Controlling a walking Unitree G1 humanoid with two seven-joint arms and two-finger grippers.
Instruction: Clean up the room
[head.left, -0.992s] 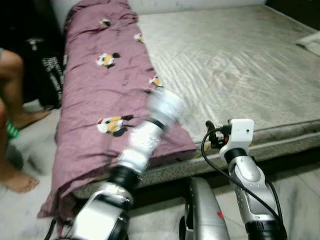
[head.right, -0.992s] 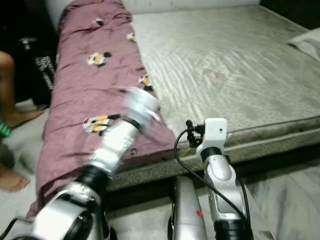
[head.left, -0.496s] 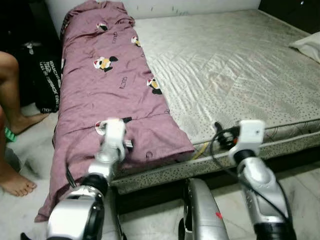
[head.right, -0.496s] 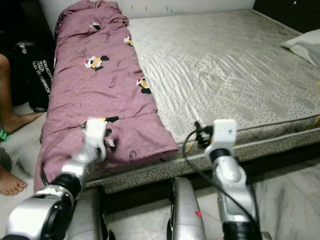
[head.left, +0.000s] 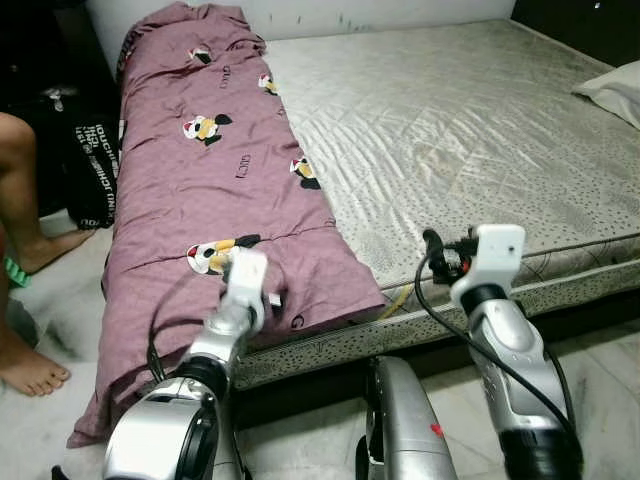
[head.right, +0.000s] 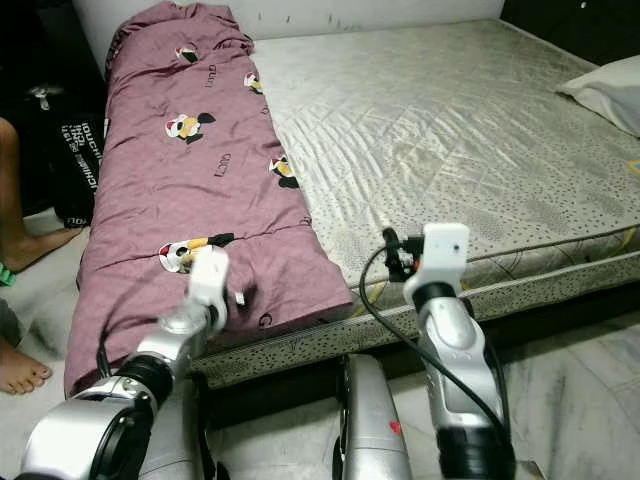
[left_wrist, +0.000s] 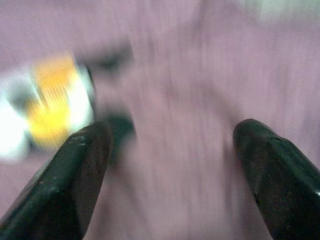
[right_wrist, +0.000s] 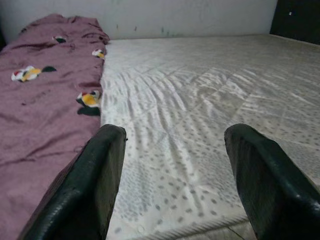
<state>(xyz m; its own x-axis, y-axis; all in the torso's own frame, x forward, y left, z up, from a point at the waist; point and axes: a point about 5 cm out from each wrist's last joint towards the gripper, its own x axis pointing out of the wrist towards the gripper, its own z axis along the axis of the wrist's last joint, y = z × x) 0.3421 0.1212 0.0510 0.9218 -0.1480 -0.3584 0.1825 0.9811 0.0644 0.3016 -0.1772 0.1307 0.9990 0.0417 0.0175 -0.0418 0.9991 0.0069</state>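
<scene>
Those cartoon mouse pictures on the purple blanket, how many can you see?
5 on the purple blanket: far end, near the mattress edge, middle, right edge, and beside the left gripper. Folds may hide more.

You have a soft mauve cloth blanket (head.left: 200, 180) on the left, matt and creased, printed with small cartoon figures. To its right the mattress (head.left: 470, 130) is quilted fabric with a faint sheen and a speckled pattern along its near edge. At the far right lies a pale cloth pillow (head.left: 612, 88). The floor (head.left: 50, 400) looks like smooth, pale, marbled stone. Your arms are glossy silver metal with white plastic wrist housings, and each gripper, left gripper (left_wrist: 170, 175) and right gripper (right_wrist: 172, 175), has matt black fingers.
</scene>
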